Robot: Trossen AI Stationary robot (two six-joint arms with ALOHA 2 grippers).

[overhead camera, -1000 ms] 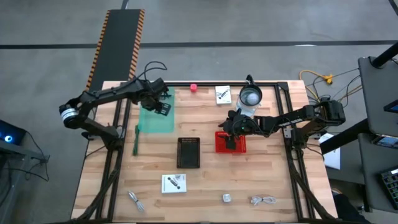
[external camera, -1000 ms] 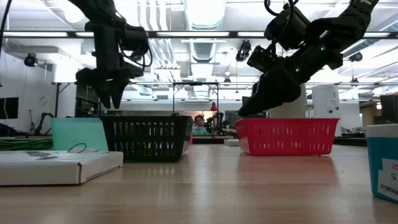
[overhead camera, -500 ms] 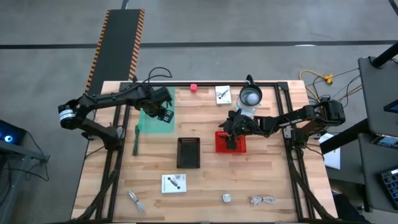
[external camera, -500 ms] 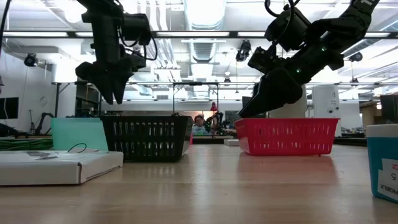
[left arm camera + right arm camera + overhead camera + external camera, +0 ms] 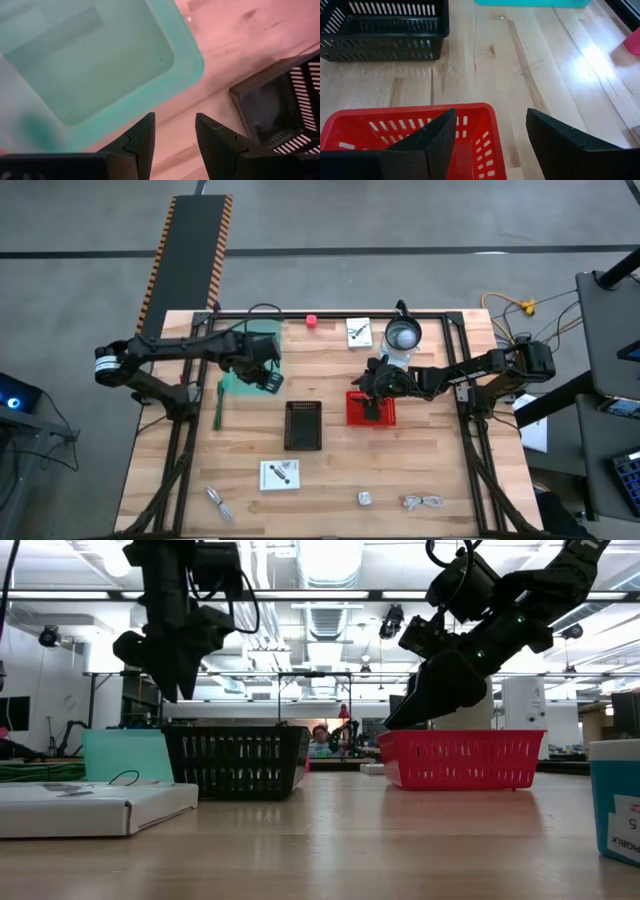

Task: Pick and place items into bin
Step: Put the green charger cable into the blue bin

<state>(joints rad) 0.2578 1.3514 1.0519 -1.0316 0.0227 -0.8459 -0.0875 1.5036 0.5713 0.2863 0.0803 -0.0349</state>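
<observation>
Left gripper [image 5: 262, 372] hovers, fingers apart, above teal bin [image 5: 243, 372].

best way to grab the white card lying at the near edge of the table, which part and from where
Judging by the high view, the white card lies flat, so take it across its shorter span from straight above, a finger on each long edge. The low view shows some thickness, which should give the edges purchase. The left tool is nearer.

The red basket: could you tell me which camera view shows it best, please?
The low view shows the red basket best: its whole slotted side, standing on the table under the right gripper. The high view shows it small and partly hidden by that arm. The right wrist view shows only part of it; the left wrist view misses it.
</observation>
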